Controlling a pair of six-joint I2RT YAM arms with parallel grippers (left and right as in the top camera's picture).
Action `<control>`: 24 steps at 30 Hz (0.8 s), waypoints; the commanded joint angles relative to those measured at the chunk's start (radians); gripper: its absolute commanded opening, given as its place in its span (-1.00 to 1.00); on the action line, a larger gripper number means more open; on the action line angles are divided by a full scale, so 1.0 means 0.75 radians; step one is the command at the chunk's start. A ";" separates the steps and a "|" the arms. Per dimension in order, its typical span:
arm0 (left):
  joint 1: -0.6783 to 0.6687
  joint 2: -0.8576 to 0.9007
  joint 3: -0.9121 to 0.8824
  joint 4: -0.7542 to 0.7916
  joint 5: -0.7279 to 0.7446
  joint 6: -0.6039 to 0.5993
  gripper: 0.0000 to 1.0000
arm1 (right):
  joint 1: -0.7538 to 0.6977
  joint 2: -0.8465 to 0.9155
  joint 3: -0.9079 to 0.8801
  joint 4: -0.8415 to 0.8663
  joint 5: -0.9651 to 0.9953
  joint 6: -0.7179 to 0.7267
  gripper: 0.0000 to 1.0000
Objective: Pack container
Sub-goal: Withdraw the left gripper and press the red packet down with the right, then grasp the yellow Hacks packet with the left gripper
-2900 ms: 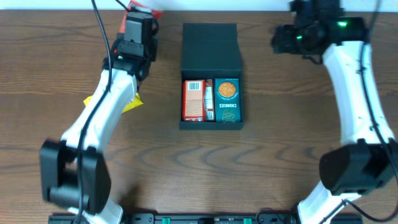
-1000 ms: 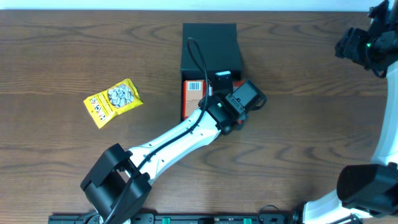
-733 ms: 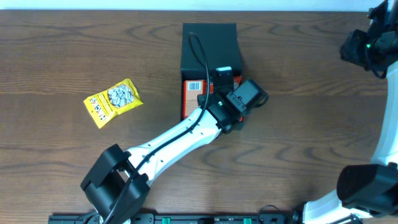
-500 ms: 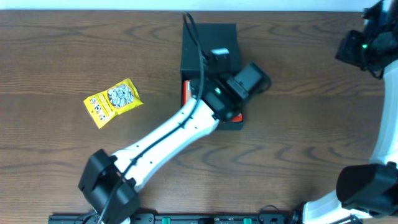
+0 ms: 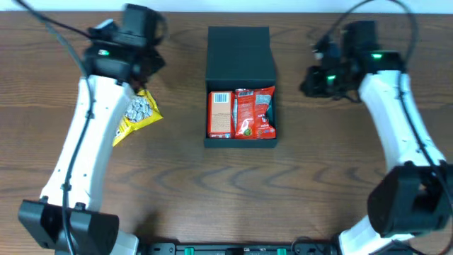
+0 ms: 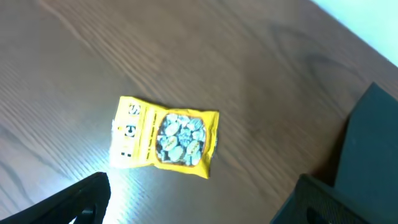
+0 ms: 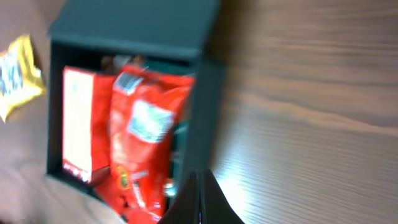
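The container (image 5: 240, 53), a dark square box with its flap lid folded back, sits at the table's middle. Inside lie an orange carton (image 5: 221, 113) and a red snack packet (image 5: 253, 113). In the right wrist view the red packet (image 7: 146, 130) covers all but a sliver of something teal. My left gripper (image 5: 134, 67) hovers open and empty to the left of the box, its fingers (image 6: 81, 199) wide apart just short of a yellow snack packet (image 6: 165, 138). My right gripper (image 5: 311, 79) is shut on nothing, its tips (image 7: 199, 199) by the box's right wall.
On the wooden table left of the box lies the yellow packet (image 5: 141, 113), partly under my left arm. The box's corner (image 6: 373, 143) shows at the right of the left wrist view. Both arm bases stand at the near edge.
My left arm has drawn back from over the box to the far left, leaving the red packet inside. My right arm has come in from the far right, and its jaws have shut.
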 commanded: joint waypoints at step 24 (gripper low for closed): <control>0.247 -0.009 -0.121 -0.097 0.235 0.332 0.91 | 0.250 0.267 0.113 -0.138 0.042 -0.082 -0.97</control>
